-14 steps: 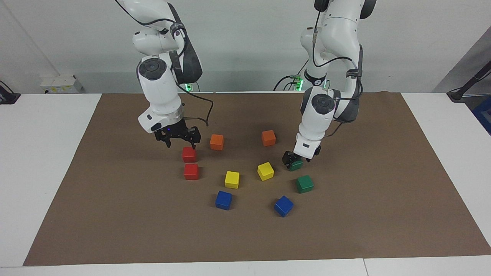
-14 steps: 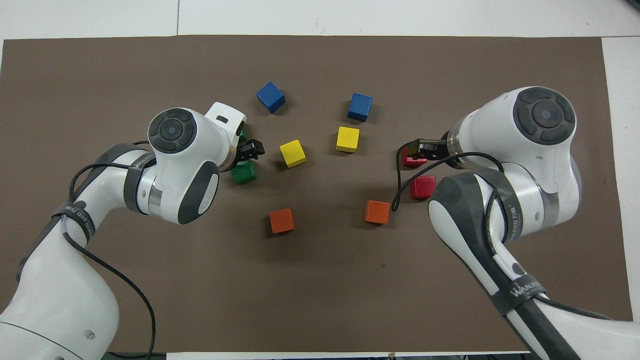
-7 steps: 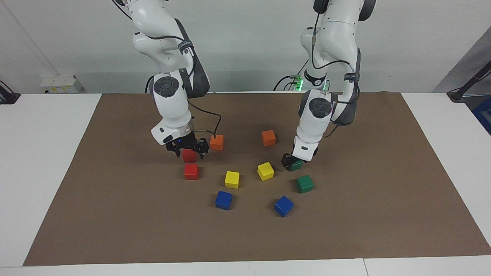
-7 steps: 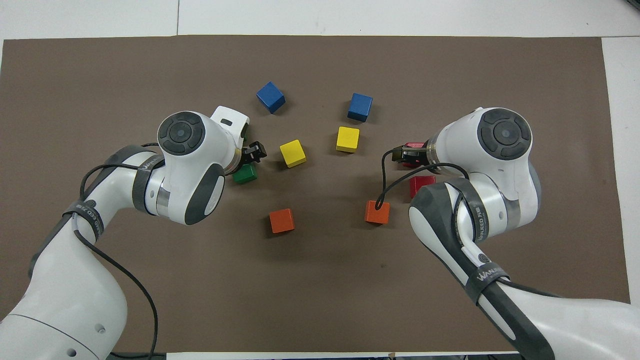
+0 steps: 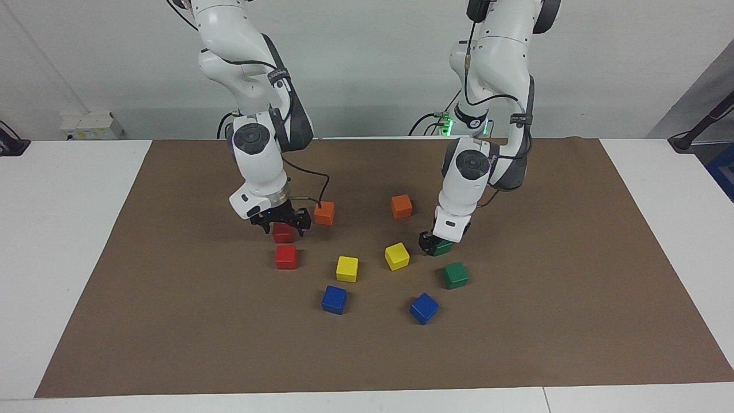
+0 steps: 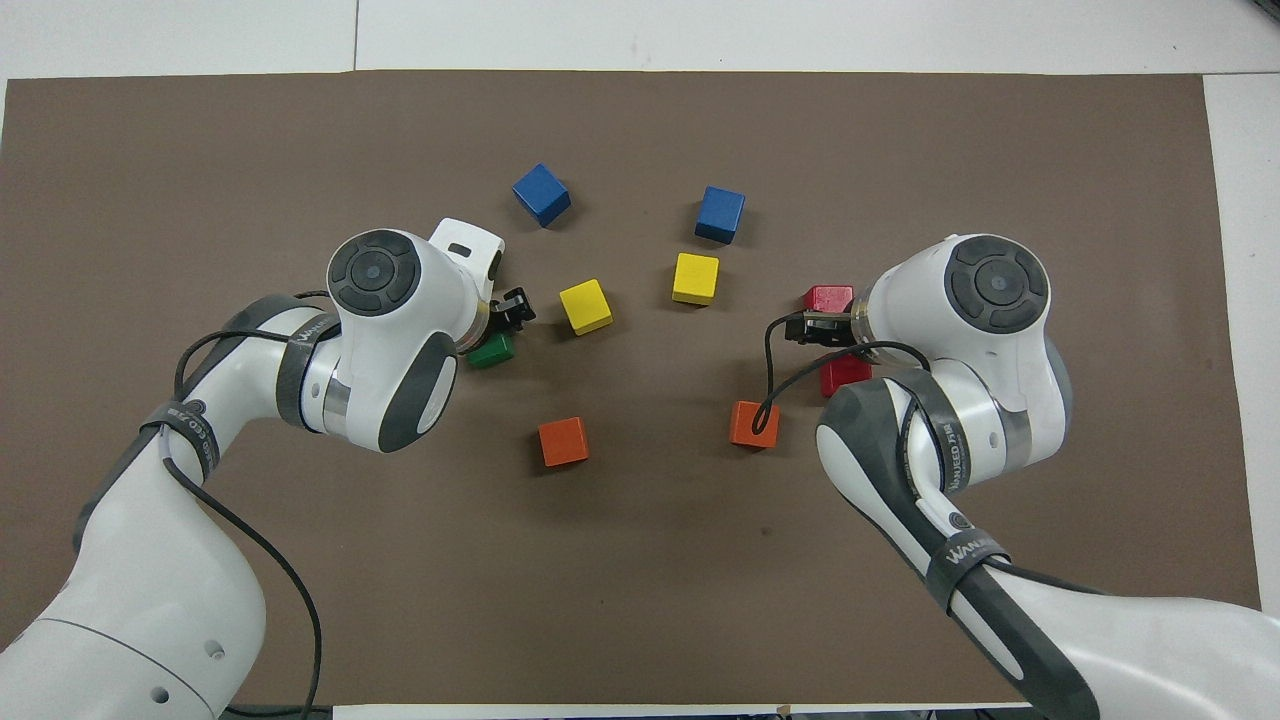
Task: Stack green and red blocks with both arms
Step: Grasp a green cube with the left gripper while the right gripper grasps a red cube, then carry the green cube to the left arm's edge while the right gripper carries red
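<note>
My right gripper [image 5: 282, 225] is open and just above the red block nearer the robots [image 5: 282, 233]; that block rests on the mat. The second red block [image 5: 285, 256] lies just beside it, farther from the robots. My left gripper [image 5: 436, 244] is down at the green block nearer the robots [image 5: 443, 248], which sits on the mat. The second green block [image 5: 455, 275] lies farther out. In the overhead view the right gripper [image 6: 815, 328] shows between the two red blocks [image 6: 828, 297] [image 6: 845, 373]. There the left gripper [image 6: 503, 318] is by one green block [image 6: 490, 351]; the other is hidden.
Two orange blocks [image 5: 324, 212] [image 5: 401, 206], two yellow blocks [image 5: 347, 268] [image 5: 397, 256] and two blue blocks [image 5: 334, 299] [image 5: 424, 308] lie between and around the red and green pairs on the brown mat [image 5: 545, 321]. The orange block by the right gripper is close.
The right gripper has moved toward the middle and come down toward the nearer red block, still above it. The left gripper has stayed at the nearer green block while its arm shifted slightly.
</note>
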